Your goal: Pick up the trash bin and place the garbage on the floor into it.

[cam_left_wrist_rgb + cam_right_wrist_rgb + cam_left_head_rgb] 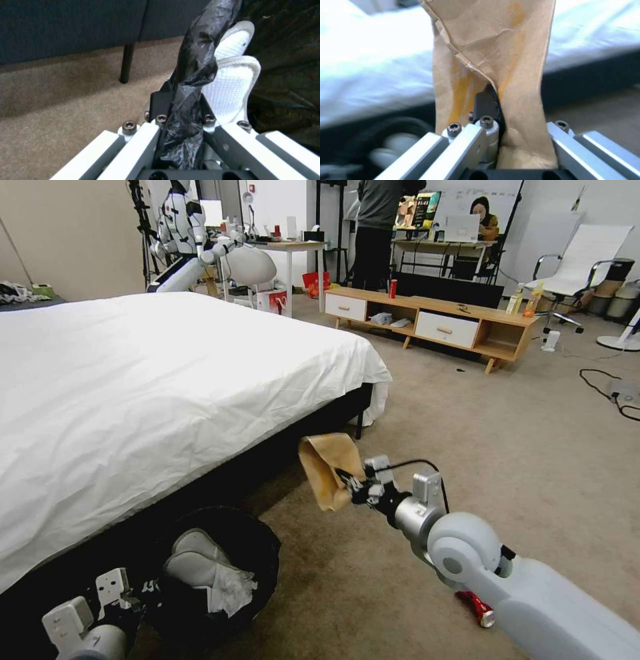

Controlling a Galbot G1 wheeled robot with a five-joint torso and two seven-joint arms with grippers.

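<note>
Beside the bed (167,373), on the floor (507,447): trash bin (263,547) lifted by its bag rim, pinched in left gripper (181,120), white slippers and tissues already inside; brown paper bag (328,468) clamped in right gripper (352,483), held aloft near the bin, not yet dropped; crushed red can (477,607) left lying under the right arm

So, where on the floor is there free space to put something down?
Bare carpet lies between the bed and the wooden cabinet, ahead of the right gripper holding the brown paper bag. It is clear of the trash bin, left gripper and crushed red can.
</note>
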